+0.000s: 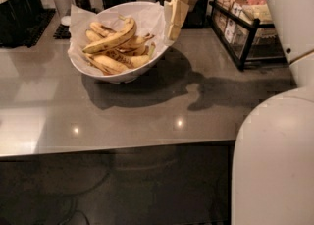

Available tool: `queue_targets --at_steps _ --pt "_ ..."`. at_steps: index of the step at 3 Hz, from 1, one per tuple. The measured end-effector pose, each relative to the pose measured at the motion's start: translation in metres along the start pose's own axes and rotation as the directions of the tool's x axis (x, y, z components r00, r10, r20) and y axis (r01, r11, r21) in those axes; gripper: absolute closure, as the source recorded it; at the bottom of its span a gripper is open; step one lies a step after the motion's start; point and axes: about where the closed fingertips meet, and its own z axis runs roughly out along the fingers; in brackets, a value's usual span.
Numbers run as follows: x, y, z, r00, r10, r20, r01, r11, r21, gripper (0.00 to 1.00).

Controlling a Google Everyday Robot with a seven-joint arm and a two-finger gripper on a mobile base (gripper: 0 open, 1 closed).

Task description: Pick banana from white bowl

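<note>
We can read no text, label, brand or number anywhere in the view. The packets [234, 20] in the black wire rack [244, 52] at the upper right carry coloured printing, but we cannot make out a word of it. The gripper [175, 22] hangs at the top centre of the frame, just beside the right rim of the white bowl [117, 75], and we can read no marking on either.
</note>
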Motion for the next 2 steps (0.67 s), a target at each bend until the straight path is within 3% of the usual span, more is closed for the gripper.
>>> queue_targets --at_steps 1,2 --pt "0.0 -0.009 0.015 1.0 0.013 0.018 -0.013 0.9999 -0.009 0.0" --pt "-0.009 -0.025 0.043 0.999 -0.014 0.03 0.015 0.9985 -0.052 0.0"
